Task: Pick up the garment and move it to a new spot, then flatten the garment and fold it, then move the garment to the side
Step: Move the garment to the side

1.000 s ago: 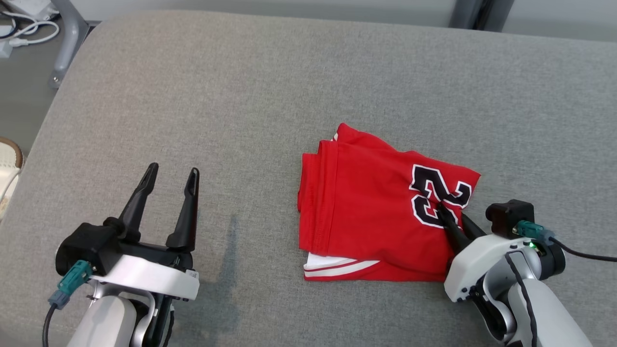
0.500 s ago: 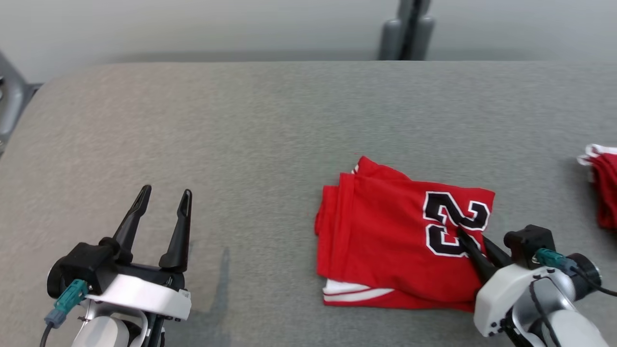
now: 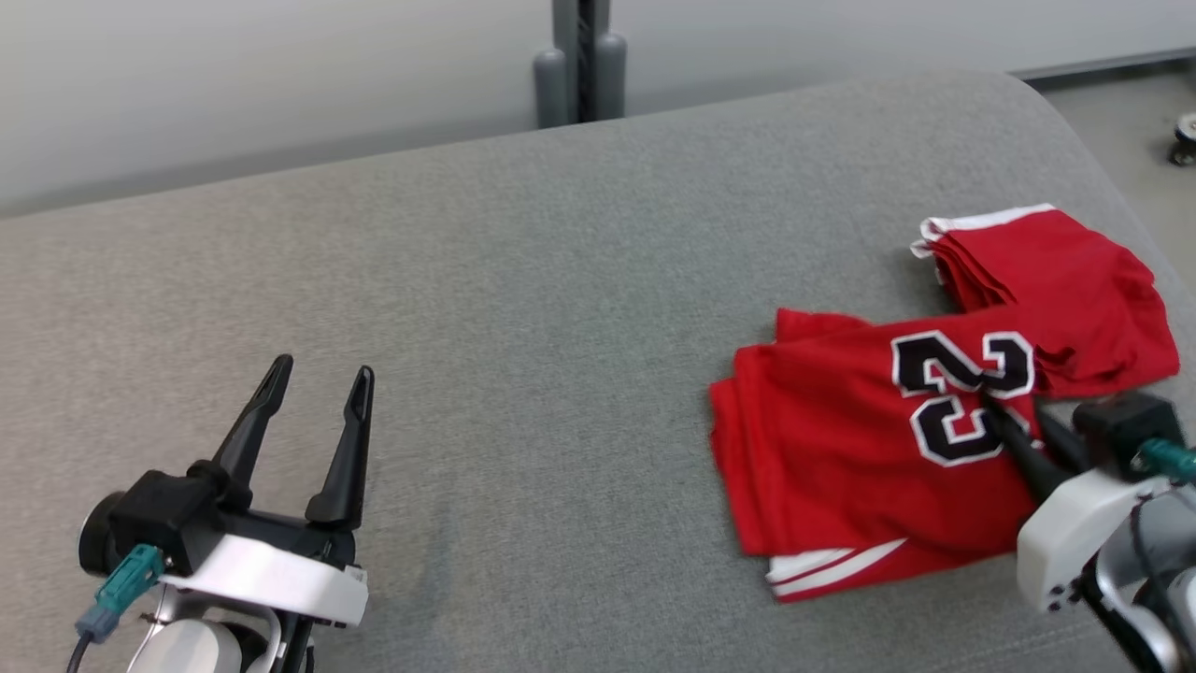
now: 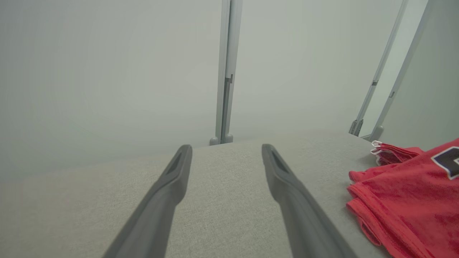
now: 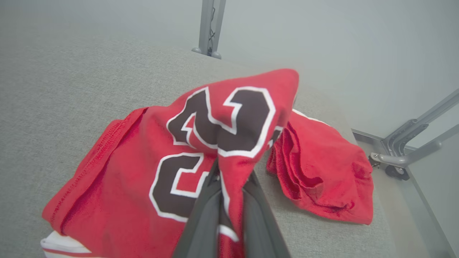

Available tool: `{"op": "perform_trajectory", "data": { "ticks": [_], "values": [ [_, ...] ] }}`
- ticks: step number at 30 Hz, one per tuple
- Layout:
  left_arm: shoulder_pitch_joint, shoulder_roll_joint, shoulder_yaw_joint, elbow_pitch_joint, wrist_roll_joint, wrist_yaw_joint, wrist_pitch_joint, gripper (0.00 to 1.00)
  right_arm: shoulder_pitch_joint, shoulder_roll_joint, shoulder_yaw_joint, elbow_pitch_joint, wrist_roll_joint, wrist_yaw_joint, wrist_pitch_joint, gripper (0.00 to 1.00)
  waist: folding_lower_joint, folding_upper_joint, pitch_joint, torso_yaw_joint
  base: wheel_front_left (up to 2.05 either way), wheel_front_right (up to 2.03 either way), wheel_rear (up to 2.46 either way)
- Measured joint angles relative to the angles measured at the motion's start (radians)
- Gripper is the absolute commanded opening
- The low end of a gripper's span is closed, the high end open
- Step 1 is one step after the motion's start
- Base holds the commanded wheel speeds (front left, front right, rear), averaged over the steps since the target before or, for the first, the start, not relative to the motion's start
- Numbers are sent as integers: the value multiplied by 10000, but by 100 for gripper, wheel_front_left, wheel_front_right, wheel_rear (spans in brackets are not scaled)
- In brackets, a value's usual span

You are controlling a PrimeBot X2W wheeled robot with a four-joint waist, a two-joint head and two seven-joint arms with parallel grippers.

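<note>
The garment (image 3: 841, 449) is a folded red jersey with a black and white number and white striped trim, lying at the right of the grey padded table (image 3: 523, 280). My right gripper (image 3: 1004, 425) is shut on the garment at the number, pinching a ridge of cloth that rises between its fingers (image 5: 200, 215). The garment (image 5: 118, 186) is partly lifted there. My left gripper (image 3: 318, 379) stands open over bare table at the lower left, nothing between its fingers (image 4: 168, 190). The garment's edge (image 4: 401, 204) shows to its right.
A second folded red garment (image 3: 1056, 280) lies at the table's far right, touching or slightly under the held one (image 5: 322, 168). The table's right edge is close behind it. A grey post (image 3: 579, 56) stands behind the table, and a metal frame leg (image 5: 405, 150) beyond the right edge.
The head camera has swung right, bringing the second red garment and the table's right edge into view. My right gripper has drawn the garment rightward up against that second garment. The left gripper has moved too, still open and empty.
</note>
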Motion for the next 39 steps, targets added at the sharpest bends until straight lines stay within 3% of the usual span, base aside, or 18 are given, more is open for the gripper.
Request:
{"op": "perform_trajectory", "data": {
  "ticks": [7, 19, 29, 30, 31, 39],
  "values": [
    [-769, 301, -178, -430, 226, -207, 280, 100, -1612, -888, -104, 372, 98, 2, -692, 0, 0, 0, 971, -373, 0, 0, 0],
    [-2004, 719, -318, -957, 441, -545, 531, 100, -4346, -2387, -606, 2661, 372, 2, -1321, 0, 0, 0, 3029, -342, 0, 0, 0],
    [-2449, 955, -316, -1103, 522, -671, 616, 100, -5537, -2754, -1026, 4706, 35, 2, -1432, 0, 0, 0, 4056, -179, 0, 0, 0],
    [-2460, 959, -326, -1104, 541, -671, 616, 100, -5616, -2727, -1120, 4930, -115, 2, -1434, 33, 0, 0, 4111, -157, 0, 0, 0],
    [-2491, 957, -345, -1104, 545, -673, 617, 100, -5683, -2665, -1254, 5149, -188, 2, -1551, 98, 0, 0, 4153, -133, 0, 0, 0],
    [-2510, 1016, -307, -1074, 493, -621, 629, 100, -5883, -1948, -2136, 6380, -1223, 2, -2291, 100, 0, 0, 4034, -206, 0, 0, 0]
  ]
}}
